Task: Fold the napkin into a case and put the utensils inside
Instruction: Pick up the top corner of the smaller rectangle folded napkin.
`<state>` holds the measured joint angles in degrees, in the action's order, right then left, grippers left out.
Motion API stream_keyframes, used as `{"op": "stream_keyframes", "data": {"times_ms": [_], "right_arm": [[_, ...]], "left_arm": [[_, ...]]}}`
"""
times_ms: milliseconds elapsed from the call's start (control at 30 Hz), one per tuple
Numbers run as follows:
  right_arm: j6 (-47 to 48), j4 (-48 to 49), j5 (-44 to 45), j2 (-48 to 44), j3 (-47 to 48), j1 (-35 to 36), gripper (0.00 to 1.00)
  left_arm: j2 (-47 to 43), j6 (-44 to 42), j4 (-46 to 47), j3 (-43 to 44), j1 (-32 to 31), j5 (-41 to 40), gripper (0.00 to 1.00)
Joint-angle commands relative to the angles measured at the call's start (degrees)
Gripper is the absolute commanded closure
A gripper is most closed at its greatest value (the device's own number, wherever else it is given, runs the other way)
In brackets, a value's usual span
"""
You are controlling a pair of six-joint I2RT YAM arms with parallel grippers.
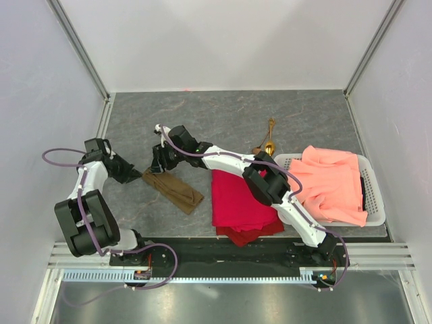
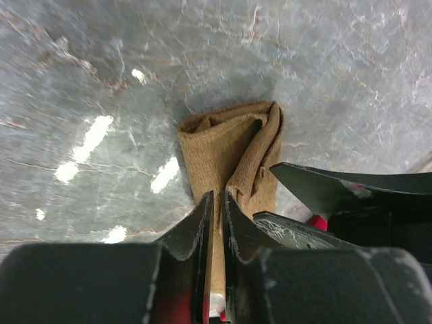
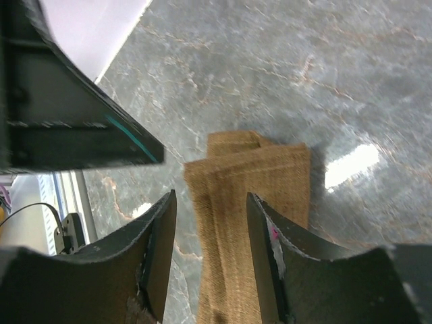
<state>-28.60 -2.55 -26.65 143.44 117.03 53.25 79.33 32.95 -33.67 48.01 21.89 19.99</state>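
The olive-brown napkin (image 1: 174,191) lies folded into a narrow strip on the grey table, left of centre. My left gripper (image 1: 138,174) is at its upper-left end. In the left wrist view its jaws (image 2: 217,194) stand closed to a thin gap with napkin (image 2: 226,145) fabric between them. My right gripper (image 1: 157,165) is just above the same end. In the right wrist view it (image 3: 210,196) is open, its fingers straddling the strip (image 3: 250,182) without touching it. The two gold utensils (image 1: 268,142) lie at the back right, apart from both grippers.
A bright red cloth (image 1: 239,199) lies right of the napkin, under the right arm. A white basket (image 1: 374,202) at the right holds a salmon-orange cloth (image 1: 334,182). White walls stand on three sides. The right gripper's finger (image 2: 337,185) shows close beside the left one.
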Motion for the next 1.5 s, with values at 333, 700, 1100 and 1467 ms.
{"op": "stream_keyframes", "data": {"times_ms": [333, 700, 1100, 1467], "right_arm": [[3.3, -1.3, 1.9, 3.3, 6.5, 1.8, 0.51], [8.3, -3.9, 7.7, 3.2, 7.4, 3.6, 0.56], [16.7, -9.2, 17.3, 3.7, 9.6, 7.1, 0.53], [19.2, -12.0, 22.1, 6.2, 13.7, 8.4, 0.62]], "left_arm": [[-0.8, 4.1, 2.7, -1.3, 0.3, 3.2, 0.87], [-3.2, 3.8, 1.1, -0.5, 0.3, 1.3, 0.87], [-4.8, 4.3, 0.0, 0.4, 0.9, 0.2, 0.88], [-6.3, 4.1, -1.0, 1.0, 1.6, -0.2, 0.88]]}}
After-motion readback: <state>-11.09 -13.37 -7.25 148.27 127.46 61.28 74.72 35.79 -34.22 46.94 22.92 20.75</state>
